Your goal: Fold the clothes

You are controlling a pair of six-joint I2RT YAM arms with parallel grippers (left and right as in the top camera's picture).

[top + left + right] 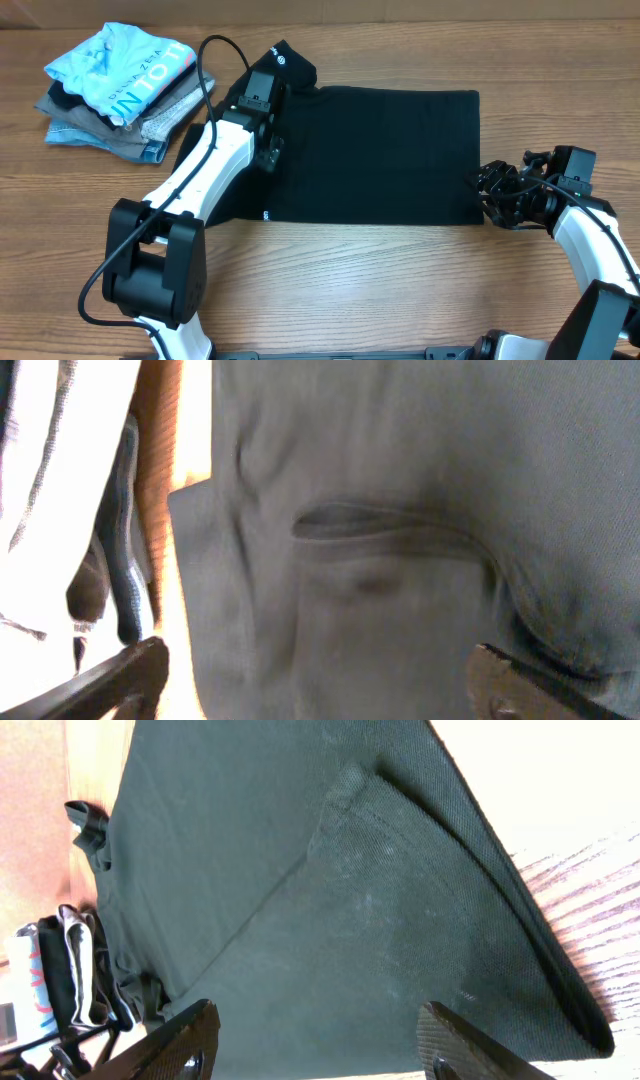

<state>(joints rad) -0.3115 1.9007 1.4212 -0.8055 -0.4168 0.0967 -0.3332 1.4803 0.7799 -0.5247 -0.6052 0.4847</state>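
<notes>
- A pile of folded garments (pixel 105 125) lies in the upper left of the overhead frame, with a light-blue shirt (pixel 118 68) with white lettering on top.
- A black cable (pixel 203 75) loops up beside the pile and runs down along the left arm (pixel 205 165), which reaches from the lower left toward the middle.
- The left gripper (pixel 318 682) hangs over the left part of the black T-shirt (pixel 375 155). In its wrist view the fingers (pixel 125 678) stand wide apart at the bottom corners, with wrinkled fabric below them and nothing pinched.
- The T-shirt lies spread flat on the wooden table (pixel 380 290), filling the centre. Small white prints show at its upper left and lower left edges.
- The right gripper (pixel 318 1035) sits at the shirt's lower right corner, at the right of the overhead frame. Its jaws are spread over a folded-over edge, and no cloth is clamped.
</notes>
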